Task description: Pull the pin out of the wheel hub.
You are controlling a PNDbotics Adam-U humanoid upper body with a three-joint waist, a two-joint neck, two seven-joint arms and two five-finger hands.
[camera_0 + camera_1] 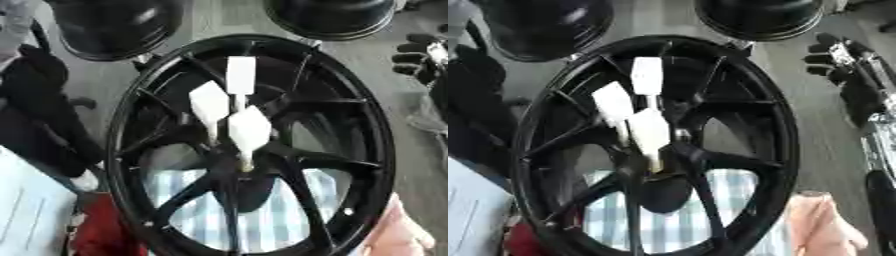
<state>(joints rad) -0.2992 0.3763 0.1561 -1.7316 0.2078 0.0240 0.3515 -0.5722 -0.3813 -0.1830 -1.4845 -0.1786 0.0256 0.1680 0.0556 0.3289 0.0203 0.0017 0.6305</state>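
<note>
A black spoked wheel [376, 150] lies flat and fills the middle of both views. At its hub [236, 172] three white chunky blocks [249, 130] stick out on thin pins; the lowest one ends in a brass-coloured tip at the hub. My right hand [833, 60] hangs off the wheel's upper right, apart from the rim, fingers relaxed and holding nothing. A dark arm-like mass [39, 95] lies along the wheel's left side; its hand cannot be made out. A pink cloth lies beside the rim at lower right.
Two black round objects [114, 25] [332, 17] stand behind the wheel at the top. Blue-and-white checked cloth [262, 220] shows through the spokes. Something red [105, 235] and a pale blue sheet [26, 210] lie at lower left.
</note>
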